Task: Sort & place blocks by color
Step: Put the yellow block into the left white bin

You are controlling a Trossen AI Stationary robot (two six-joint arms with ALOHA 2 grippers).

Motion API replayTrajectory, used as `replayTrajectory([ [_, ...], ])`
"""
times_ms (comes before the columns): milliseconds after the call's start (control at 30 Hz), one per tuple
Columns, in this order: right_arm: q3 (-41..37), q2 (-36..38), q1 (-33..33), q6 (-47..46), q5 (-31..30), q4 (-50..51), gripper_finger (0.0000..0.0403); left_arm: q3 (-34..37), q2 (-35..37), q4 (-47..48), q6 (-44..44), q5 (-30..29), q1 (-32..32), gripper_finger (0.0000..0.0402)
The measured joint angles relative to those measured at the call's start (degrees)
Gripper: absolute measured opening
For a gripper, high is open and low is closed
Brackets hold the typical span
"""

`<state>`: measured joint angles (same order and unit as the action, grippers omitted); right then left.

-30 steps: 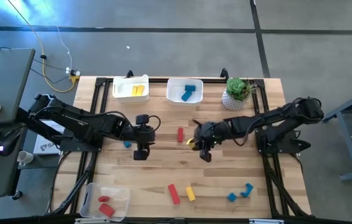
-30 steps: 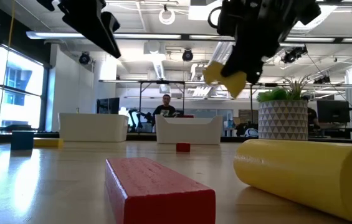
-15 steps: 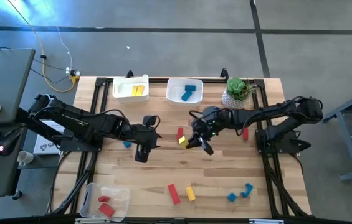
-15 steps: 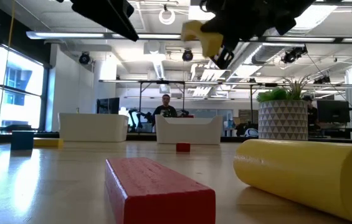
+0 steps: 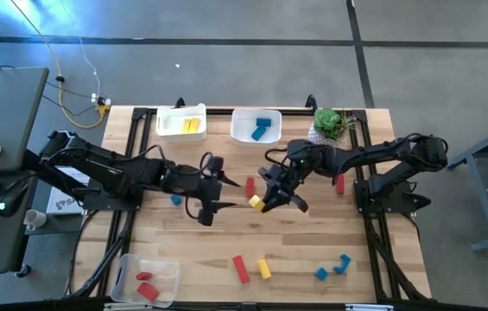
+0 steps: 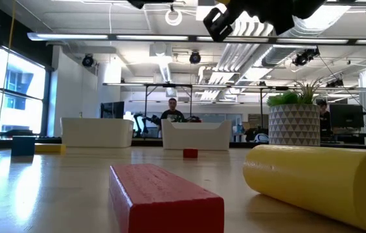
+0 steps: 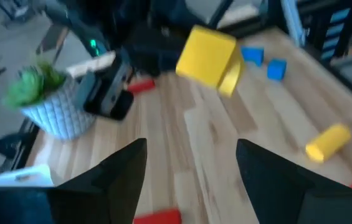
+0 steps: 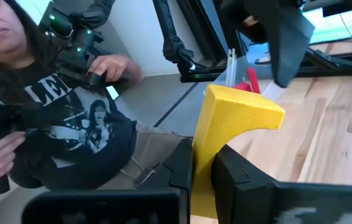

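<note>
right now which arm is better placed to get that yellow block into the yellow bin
Left. The right tool grips the yellow block mid-table; the open left tool faces it and sits nearer the yellow bin, so a handover looks likely.

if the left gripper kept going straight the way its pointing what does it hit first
Most likely the yellow block clamped in the right gripper. The left gripper is open and faces it across a short gap over the table; depth is unclear, so it might pass just beside it.
</note>
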<state>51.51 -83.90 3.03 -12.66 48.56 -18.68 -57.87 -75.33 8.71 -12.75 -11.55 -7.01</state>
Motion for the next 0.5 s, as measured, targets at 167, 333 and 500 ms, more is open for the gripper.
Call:
replayTrajectory([
  [167, 0.23, 0.0, 0.0, 0.68, 0.13, 0.07, 0.0012, 0.0, 0.0, -3.35, 0.09, 5.94, 0.02, 0.0233],
  [333, 0.23, 0.0, -0.59, 1.22, -0.42, 0.0, 0.0012, 0.0, 0.0, -3.53, 0.09, 8.52, 0.0, 0.0232],
  [500, 0.28, -1.29, -1.71, 2.49, -1.44, -1.78, 0.0012, 0.02, 0.0, -5.99, 0.09, 9.01, 0.02, 0.0232],
])
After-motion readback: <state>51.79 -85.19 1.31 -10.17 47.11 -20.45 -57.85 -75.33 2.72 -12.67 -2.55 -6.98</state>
